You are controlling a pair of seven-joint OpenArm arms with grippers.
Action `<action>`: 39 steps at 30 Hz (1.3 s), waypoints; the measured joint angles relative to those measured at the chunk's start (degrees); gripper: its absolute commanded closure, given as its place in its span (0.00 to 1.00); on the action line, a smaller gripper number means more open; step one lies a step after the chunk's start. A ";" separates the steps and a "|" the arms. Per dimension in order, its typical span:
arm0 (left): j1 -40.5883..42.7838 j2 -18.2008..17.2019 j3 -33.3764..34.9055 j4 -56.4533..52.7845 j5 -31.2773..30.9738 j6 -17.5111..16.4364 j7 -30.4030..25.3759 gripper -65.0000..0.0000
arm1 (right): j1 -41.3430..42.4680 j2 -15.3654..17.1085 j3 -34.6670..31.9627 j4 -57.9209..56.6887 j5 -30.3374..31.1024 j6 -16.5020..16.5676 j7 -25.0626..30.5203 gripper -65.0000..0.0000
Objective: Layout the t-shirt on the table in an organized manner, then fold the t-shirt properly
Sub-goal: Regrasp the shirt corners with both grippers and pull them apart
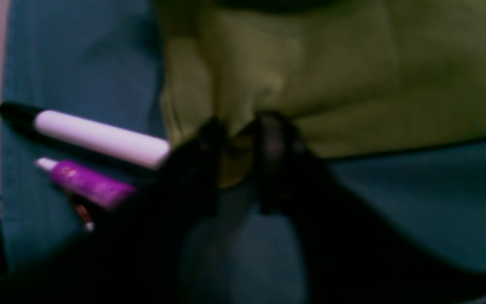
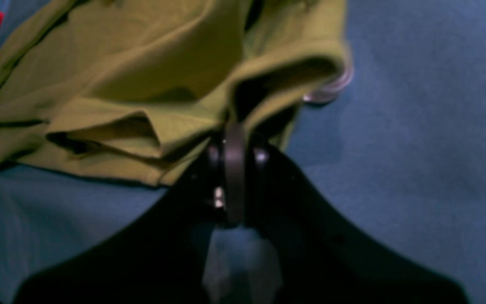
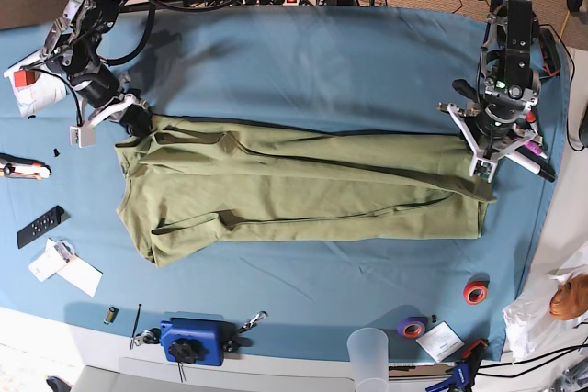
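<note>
Pincers both clenched on cloth: my left pincer bites the t-shirt edge, my right pincer a bunched fold. T-shirt lies stretched, creased, across the bench. Layout step underway, I judge; next, pull taut and flatten.

Olive-green t-shirt stretched lengthwise, creased, on teal table

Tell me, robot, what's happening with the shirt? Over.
Both end effectors, left and right, pinched shut on shirt edges. Shirt lies stretched along table, still creased. White marker and purple tube beside left one.
</note>
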 measured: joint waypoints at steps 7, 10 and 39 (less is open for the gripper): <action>0.00 0.24 0.11 -0.04 -0.22 3.37 0.09 1.00 | -0.02 1.64 -0.13 -0.09 0.11 0.22 -1.01 1.00; 0.02 0.24 0.28 0.76 1.95 5.29 2.21 1.00 | 0.00 2.86 -0.37 -0.13 0.02 0.42 -1.66 1.00; 2.56 0.09 0.26 12.41 1.77 5.90 16.76 1.00 | -1.05 4.17 5.70 4.17 3.39 0.00 -9.99 1.00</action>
